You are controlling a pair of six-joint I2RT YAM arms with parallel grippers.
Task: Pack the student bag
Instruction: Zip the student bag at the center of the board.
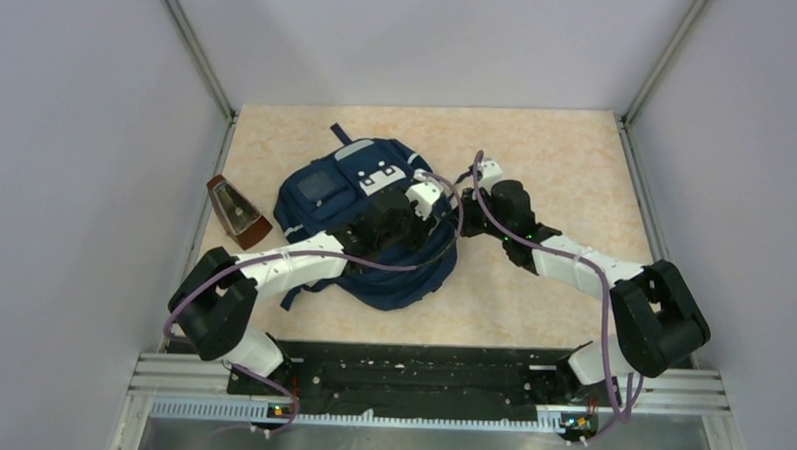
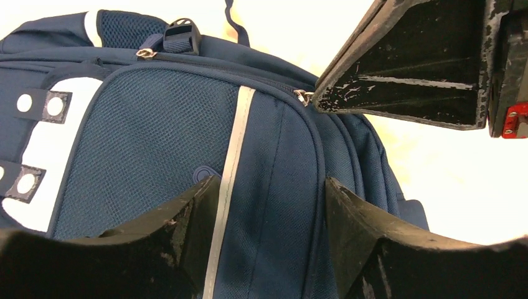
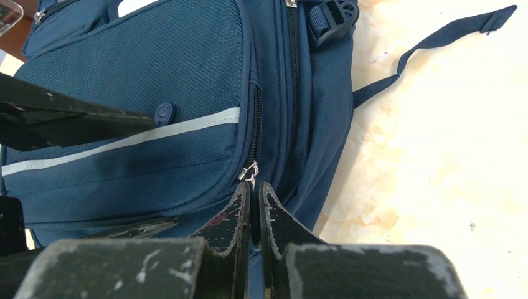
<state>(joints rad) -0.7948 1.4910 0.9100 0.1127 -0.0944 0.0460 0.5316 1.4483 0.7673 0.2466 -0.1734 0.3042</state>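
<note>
Now | left pincer [image 2: 271,187]: apart over large navy fabric backpack [image 2: 143,137] | right pincer [image 3: 255,187]: together at small silver zip pull [image 3: 250,172], lower centre | advice: steady fabric, draw straight along track.

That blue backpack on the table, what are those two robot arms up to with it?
Two robot arms are working on a navy backpack lying on the table. The right end effector is shut, its tips right at the metal zip pull of the front pocket. The left end effector is open over that same pocket, straddling the grey reflective strip. A brown wedge-shaped object sits on the table beside the backpack, not packed yet.
</note>
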